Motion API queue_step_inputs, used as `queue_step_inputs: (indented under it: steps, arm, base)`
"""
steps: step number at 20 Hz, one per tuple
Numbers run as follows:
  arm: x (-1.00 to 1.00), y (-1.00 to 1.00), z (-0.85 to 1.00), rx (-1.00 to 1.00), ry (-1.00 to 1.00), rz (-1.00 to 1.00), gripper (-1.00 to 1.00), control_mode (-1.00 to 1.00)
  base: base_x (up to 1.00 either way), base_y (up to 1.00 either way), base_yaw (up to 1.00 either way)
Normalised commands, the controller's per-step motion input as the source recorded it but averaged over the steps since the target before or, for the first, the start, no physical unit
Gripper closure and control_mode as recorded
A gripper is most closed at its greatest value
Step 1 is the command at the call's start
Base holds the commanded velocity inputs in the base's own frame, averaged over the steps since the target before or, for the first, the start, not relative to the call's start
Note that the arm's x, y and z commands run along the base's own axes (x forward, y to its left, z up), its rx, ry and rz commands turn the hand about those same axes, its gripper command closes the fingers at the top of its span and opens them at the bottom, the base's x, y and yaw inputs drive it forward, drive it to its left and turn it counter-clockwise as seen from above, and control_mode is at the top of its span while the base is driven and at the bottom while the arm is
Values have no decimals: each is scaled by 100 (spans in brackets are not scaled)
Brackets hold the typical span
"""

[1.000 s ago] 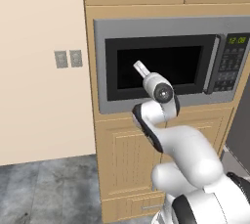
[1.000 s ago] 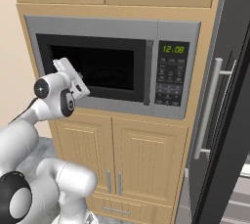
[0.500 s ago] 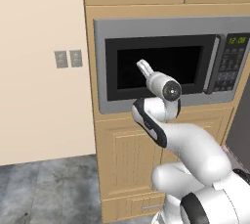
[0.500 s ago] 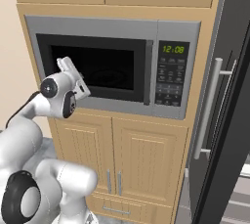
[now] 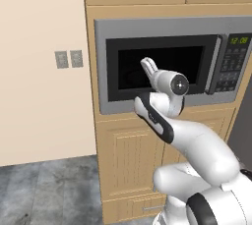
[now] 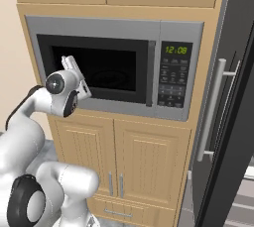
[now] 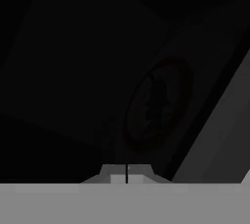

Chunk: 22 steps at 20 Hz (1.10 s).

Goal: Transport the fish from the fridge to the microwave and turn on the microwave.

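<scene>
The microwave (image 5: 167, 67), silver-grey and built into tan wooden cabinetry, takes up the upper middle of the left base view and the upper left to centre of the right base view (image 6: 116, 65). Its black window door is closed, with a vertical bar handle (image 6: 151, 72) standing along the window's right edge. To the right of the handle sits the dark keypad (image 6: 171, 85), topped by a green digital clock display (image 6: 176, 50).

The gripper (image 5: 146, 63) is raised in front of the black window, near the window's centre in the left base view and at its left part in the right base view (image 6: 67, 62). Its fingers are pressed together with nothing between them. In the hand view the two pale grey tips (image 7: 127, 173) meet at the bottom centre, facing the dim window, behind which a round turntable plate (image 7: 156, 103) can be faintly made out.

At the right edge of the right base view stands the fridge (image 6: 233, 117), dark grey-black, with a long pale bar handle (image 6: 212, 109) on its door. Below the microwave are two panelled cabinet doors (image 6: 124, 166). On the beige wall in the left part of the left base view sits a pair of grey wall switches (image 5: 68, 59).
</scene>
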Motion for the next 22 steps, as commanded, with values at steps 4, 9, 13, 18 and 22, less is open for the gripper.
queue_step_inputs:
  steps: [4,9,13,18,22]
  arm:
    - [0,-15,36,8,3,0,100,-100]
    - [-11,-6,35,5,0,0,100,-100]
    - [-28,-3,23,2,0,0,100,-100]
    - [-49,-5,18,1,-1,0,100,-100]
    - [-51,-11,25,3,0,0,100,-100]
  base:
    - [0,0,0]
    - [0,0,0]
    - [0,0,0]
    - [0,0,0]
    - [0,0,0]
